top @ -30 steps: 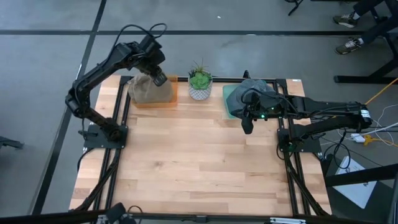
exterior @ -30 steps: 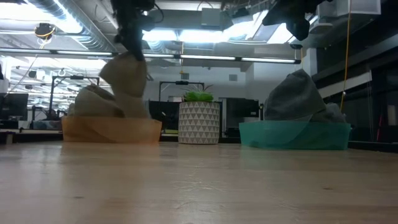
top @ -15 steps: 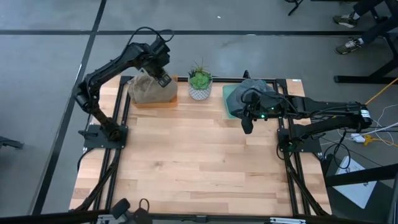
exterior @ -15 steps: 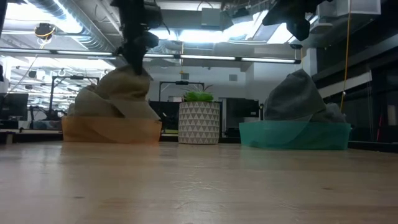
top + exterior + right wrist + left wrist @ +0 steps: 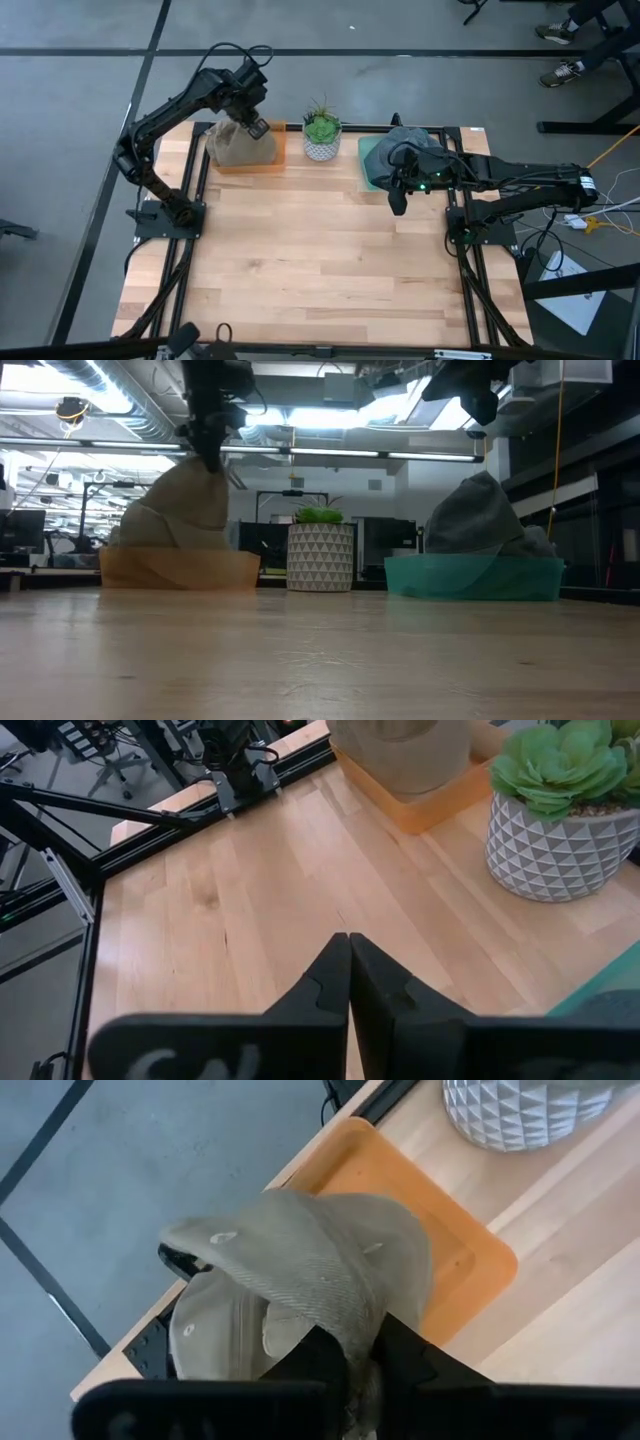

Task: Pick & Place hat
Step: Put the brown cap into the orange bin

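The table (image 5: 310, 260) is pale wood planking on a black frame, standing on a grey floor; across it at table height I see ceiling lights, ducting and dark desks with monitors. At the far edge sit an orange tray (image 5: 247, 158), a small potted plant (image 5: 321, 133) in a white patterned pot, and a teal tray (image 5: 370, 165) holding a grey hat (image 5: 405, 140).

The left gripper (image 5: 254, 127) is clenched on a khaki hat (image 5: 240, 143), pinching its crown from above. The hat hangs pulled up into a peak, long axis roughly upright, its lower part resting in the orange tray on another khaki hat (image 5: 215, 1335).

The right gripper (image 5: 397, 200) hovers just in front of the teal tray, fingers pressed together on nothing.
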Action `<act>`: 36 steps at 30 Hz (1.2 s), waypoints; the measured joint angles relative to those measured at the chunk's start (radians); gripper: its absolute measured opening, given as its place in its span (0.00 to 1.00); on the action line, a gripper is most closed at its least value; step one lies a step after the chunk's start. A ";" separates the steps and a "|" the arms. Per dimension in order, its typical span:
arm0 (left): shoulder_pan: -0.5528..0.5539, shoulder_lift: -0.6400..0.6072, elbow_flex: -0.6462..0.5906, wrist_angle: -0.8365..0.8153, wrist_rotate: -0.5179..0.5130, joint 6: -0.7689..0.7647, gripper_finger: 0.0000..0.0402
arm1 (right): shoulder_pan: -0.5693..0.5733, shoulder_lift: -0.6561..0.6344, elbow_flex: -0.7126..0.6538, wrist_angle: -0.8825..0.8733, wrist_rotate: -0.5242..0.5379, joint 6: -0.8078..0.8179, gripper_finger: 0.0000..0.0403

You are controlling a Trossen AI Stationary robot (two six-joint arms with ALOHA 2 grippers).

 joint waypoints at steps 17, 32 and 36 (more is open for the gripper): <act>-0.003 0.044 0.000 0.063 0.020 -0.073 0.04 | 0.000 0.000 0.000 0.000 0.000 0.001 0.01; 0.057 0.102 0.000 -0.087 0.018 -0.112 0.07 | 0.000 0.000 0.000 0.000 0.026 -0.008 0.01; 0.072 0.103 0.000 -0.146 0.031 -0.113 0.11 | 0.000 0.000 0.000 0.000 0.026 -0.010 0.01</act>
